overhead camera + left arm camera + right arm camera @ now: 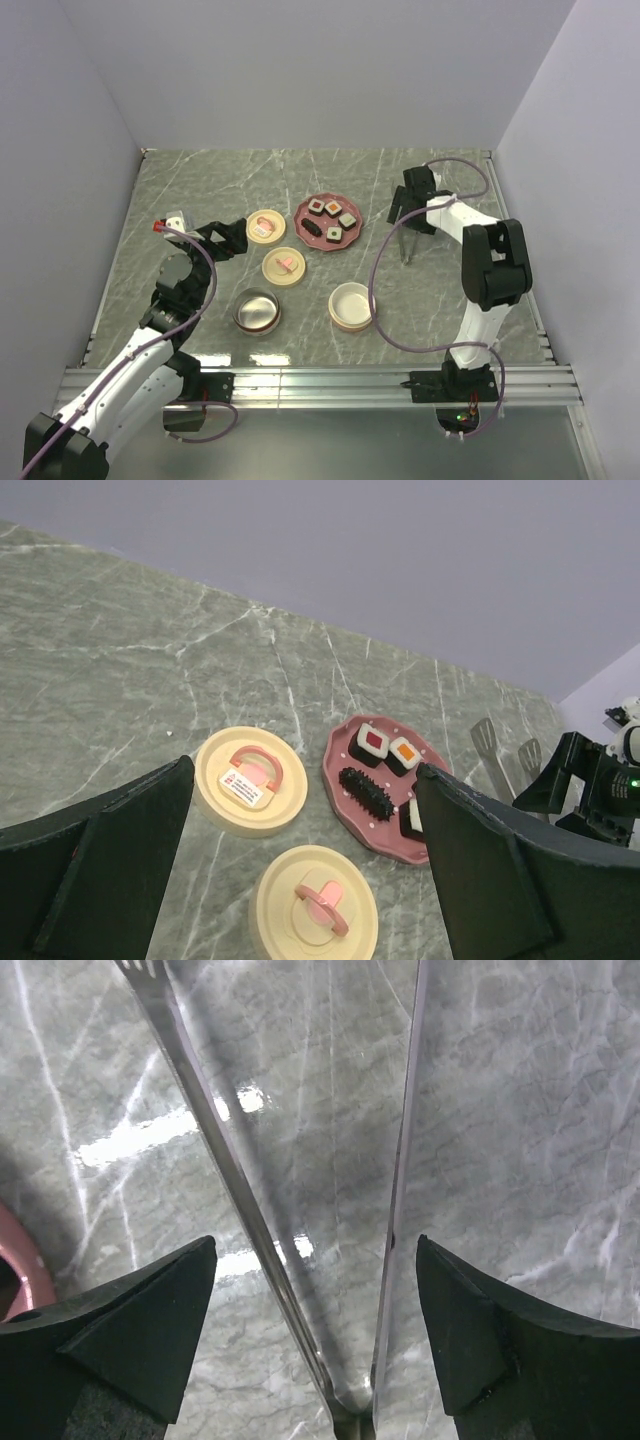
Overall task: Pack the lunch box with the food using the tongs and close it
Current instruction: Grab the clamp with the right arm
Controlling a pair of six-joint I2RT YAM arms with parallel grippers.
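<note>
The food (330,221) lies on a pink plate (307,211) at the back middle: several dark-sided cubes with orange, red or white tops and one all-dark spiky piece (367,792). The tongs (405,248) lie flat on the table right of the plate. My right gripper (402,220) hangs over them. In the right wrist view the right gripper (315,1245) is open and straddles both thin arms of the tongs (240,1190) near their joined end, touching neither. My left gripper (238,240) is open above the table, empty, left of two cream lids. The lunch box shows as a cream round tub (352,306) and a steel bowl (257,310).
Two cream round lids with pink handles (251,780) (314,913) lie between my left gripper (305,770) and the plate (400,842). Grey walls close the table on the left, back and right. A purple cable loops from the right arm over the table.
</note>
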